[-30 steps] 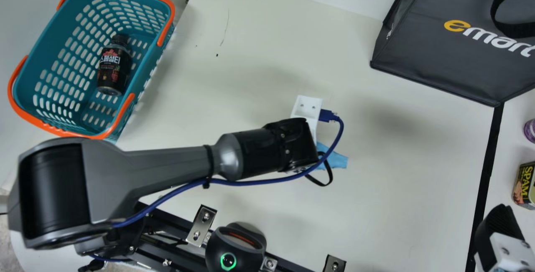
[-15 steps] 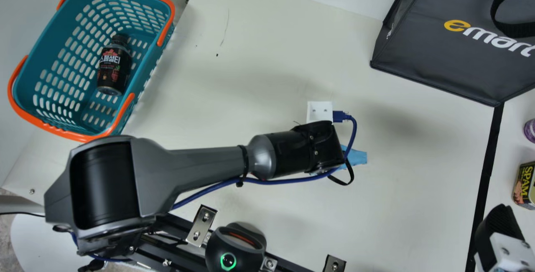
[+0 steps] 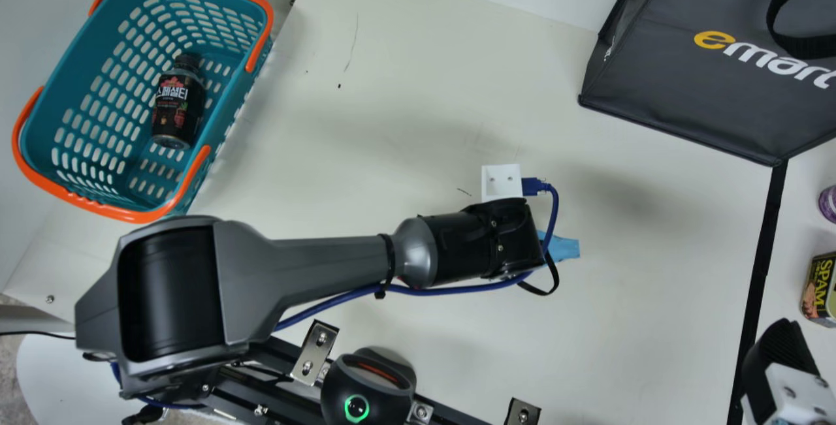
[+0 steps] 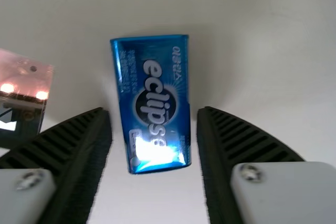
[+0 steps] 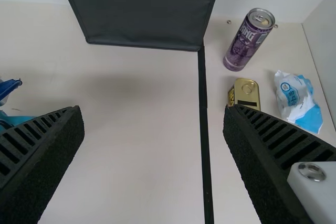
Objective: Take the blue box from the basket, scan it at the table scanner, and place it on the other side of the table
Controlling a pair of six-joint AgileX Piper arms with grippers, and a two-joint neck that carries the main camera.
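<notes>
Blue box (image 4: 152, 103), one: on the cream table (image 3: 418, 72), blue printed face showing in the left wrist view; its near part lies between the jaws of the left gripper (image 3: 519, 236), its far part reaches past their tips, with a narrow gap along each side.
Left gripper, jaws: spread, straddling the box and pinching nothing.
Metal bracket (image 4: 26, 90): outside the same jaws, alongside one finger, apart from the box.
Table scanner (image 3: 369, 386), black, green ring lit: well outside the left jaws, toward the arm's base.
Basket (image 3: 68, 79), teal with orange handles: well apart from the left jaws; contains one dark bottle (image 3: 177, 108), lying down.
Right gripper (image 3: 780, 346), jaws: spread wide, nothing between the pads.
Black strip (image 5: 205, 140): on the table, running through the gap between the right jaws and past their tips.
Gold tin (image 5: 245, 93): just past one right fingertip.
Purple can (image 5: 249, 40), upright: farther beyond that tip.
White-and-blue packet (image 5: 299, 100): beside the tin, outside the gap.
Dark bag (image 5: 142, 11): farther out, ahead of the right jaws.
</notes>
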